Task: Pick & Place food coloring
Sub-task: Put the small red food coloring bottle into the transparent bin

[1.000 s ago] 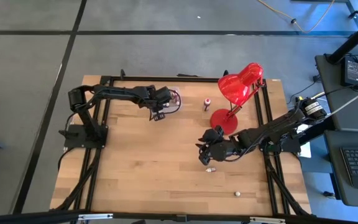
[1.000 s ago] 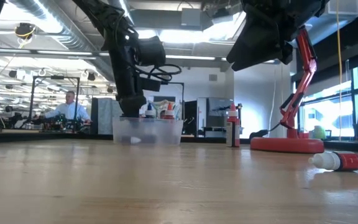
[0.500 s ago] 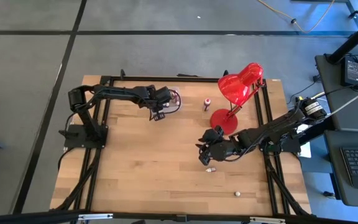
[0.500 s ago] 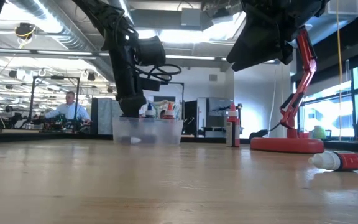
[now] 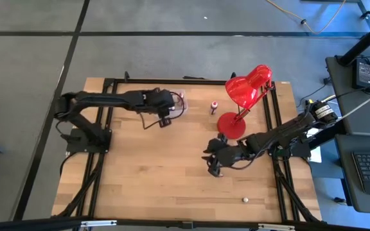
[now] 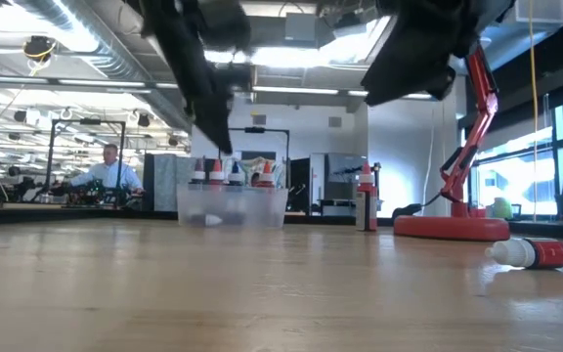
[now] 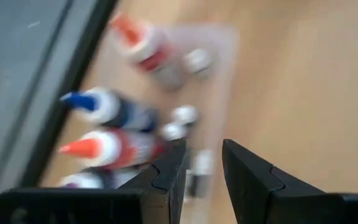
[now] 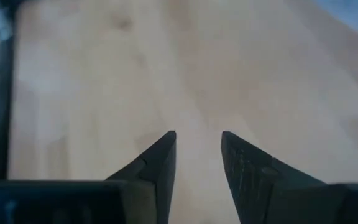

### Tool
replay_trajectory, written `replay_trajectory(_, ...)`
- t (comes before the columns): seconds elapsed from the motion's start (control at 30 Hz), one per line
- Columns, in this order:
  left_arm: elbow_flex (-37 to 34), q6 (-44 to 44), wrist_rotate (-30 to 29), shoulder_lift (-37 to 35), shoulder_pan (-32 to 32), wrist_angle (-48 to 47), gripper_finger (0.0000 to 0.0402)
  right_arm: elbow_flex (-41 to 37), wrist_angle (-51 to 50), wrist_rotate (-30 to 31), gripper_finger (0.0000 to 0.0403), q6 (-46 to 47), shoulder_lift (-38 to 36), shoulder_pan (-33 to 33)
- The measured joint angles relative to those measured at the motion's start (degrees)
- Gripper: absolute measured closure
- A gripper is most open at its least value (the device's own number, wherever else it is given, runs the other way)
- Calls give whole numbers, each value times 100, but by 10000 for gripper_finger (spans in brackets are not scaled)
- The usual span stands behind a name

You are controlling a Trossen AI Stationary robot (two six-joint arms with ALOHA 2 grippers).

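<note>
The food coloring shows as small bottles. Several stand in a clear plastic box [image 6: 231,206] [image 5: 179,101] at the far side, blurred in the left wrist view [image 7: 117,149]. My left gripper [image 7: 202,144] [image 5: 169,109] hovers open above the box's near-left side, nothing between its fingers. One dark red bottle with a white cap [image 6: 528,254] lies on its side on the table. My right gripper [image 8: 197,134] [image 5: 212,165] hangs open above that spot, over bare wood. Another bottle [image 5: 214,106] [image 6: 365,199] stands upright beside the lamp.
A red desk lamp [image 5: 246,90] stands at the far right, its round base [image 6: 451,228] on the table. A small round white piece lies near the front edge. Black frame rails [image 5: 101,167] run along the table's sides. A person sits in the room behind.
My left gripper has risen out of the clear box and drawn back a little toward the table's left edge; the bottles in the box now show uncovered in the low view. My right gripper has kept its place and rolled slightly at the wrist.
</note>
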Motion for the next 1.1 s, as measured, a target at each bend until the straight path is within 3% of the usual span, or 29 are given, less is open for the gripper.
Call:
replay_trajectory(0.2, 0, -700, 1596, -649, -592, 223, 302, 0, 317, -538, 272, -787, 0, 145)
replay_trajectory(0.3, 0, -1111, 1831, -719, -1049, 417, 302, 0, 349, -705, 272, -1117, 0, 275)
replay_trajectory(0.43, -142, -1513, 1843, -675, -1792, 1153, 302, 0, 407, -776, 272, -1502, 0, 606)
replay_trajectory(0.57, -535, -1787, 1840, -601, -2562, 2510, 302, 0, 272, -774, 272, -1646, 31, 909)
replay_trajectory(0.67, -878, -1999, 1737, -511, -3064, 3801, 302, 0, -33, -778, 272, -1367, 84, 1085)
replay_trajectory(0.8, -1165, -2134, 1186, -242, -3583, 5123, 302, 2, -644, -820, 272, -886, 234, 1309)
replay_trajectory(0.97, -1182, -2206, 460, 175, -3959, 5621, 302, 2, -883, -820, 272, -743, 570, 1470)
replay_trajectory(1.1, -1180, -2522, 316, 440, -4027, 5795, 302, 2, -901, -820, 272, -683, 925, 1471)
